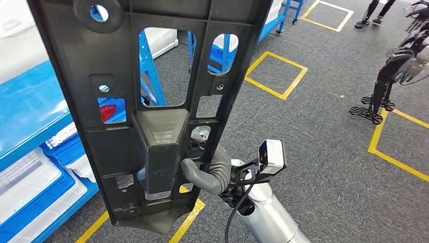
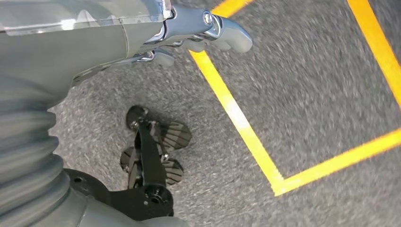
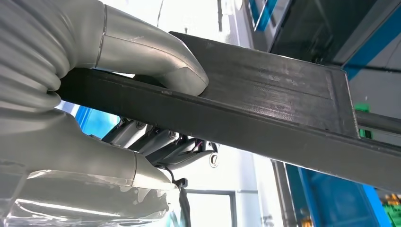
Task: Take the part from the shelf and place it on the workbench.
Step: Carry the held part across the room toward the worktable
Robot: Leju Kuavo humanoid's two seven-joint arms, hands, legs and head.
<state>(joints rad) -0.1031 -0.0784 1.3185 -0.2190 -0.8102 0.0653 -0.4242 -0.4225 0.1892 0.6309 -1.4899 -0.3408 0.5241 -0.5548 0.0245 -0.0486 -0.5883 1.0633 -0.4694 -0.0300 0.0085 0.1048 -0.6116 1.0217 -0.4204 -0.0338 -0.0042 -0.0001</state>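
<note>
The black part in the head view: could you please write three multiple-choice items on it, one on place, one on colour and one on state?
1. Where is the black part?
A. Lying on the floor
B. Held up in front of the head camera
C. Resting inside a blue bin

2. What colour are the floor markings?
A. Yellow
B. Red
C. White

3. What is the right hand doing?
A. Hanging open with nothing in it
B. Pressing flat on the shelf
C. Gripping the part

Answers:
1. B, as the part stands upright across the head view with carpet and the blue shelf visible behind it.
2. A, as the taped squares on the grey carpet are yellow.
3. C, as the right wrist view shows the thumb over one face of the part and the fingers under it.
</note>
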